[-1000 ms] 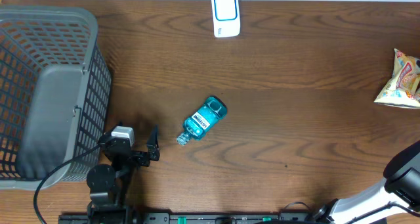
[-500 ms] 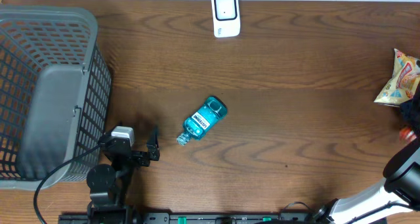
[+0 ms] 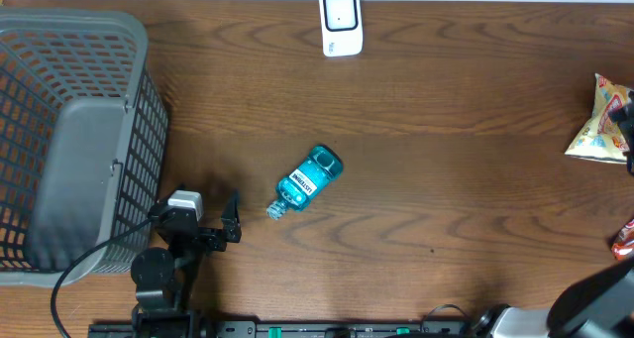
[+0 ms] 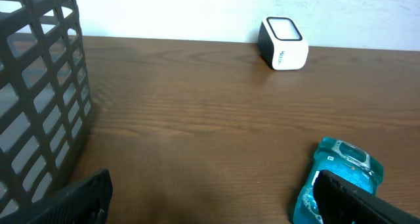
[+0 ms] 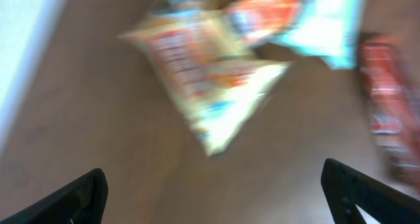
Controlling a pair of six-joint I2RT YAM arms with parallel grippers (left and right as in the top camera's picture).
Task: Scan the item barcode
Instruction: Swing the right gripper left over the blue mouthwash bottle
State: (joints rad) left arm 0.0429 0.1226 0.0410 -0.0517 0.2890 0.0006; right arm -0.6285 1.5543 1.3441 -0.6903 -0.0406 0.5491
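A blue mouthwash bottle (image 3: 308, 181) lies on its side mid-table, cap toward the front left. The white barcode scanner (image 3: 340, 23) stands at the far edge. My left gripper (image 3: 205, 224) rests open at the front left, a hand's width left of the bottle. In the left wrist view the bottle (image 4: 344, 168) lies just beyond my right finger, and nothing sits between the left gripper's (image 4: 210, 204) fingers. My right gripper (image 5: 213, 204) is open and empty. It hovers over blurred snack packets: a yellow bag (image 5: 210, 73), a teal one (image 5: 321, 27) and a red one (image 5: 387, 119).
A grey mesh basket (image 3: 69, 130) fills the left side, and its wall (image 4: 39, 106) stands close to my left finger. A yellow snack bag (image 3: 602, 120) lies at the right edge, with something red (image 3: 624, 241) below it. My right arm (image 3: 594, 298) enters at the bottom right corner.
My right gripper has gone from shut to wide open. The right arm has swung at the right edge and its view is motion-blurred. The left arm and the bottle have not moved.
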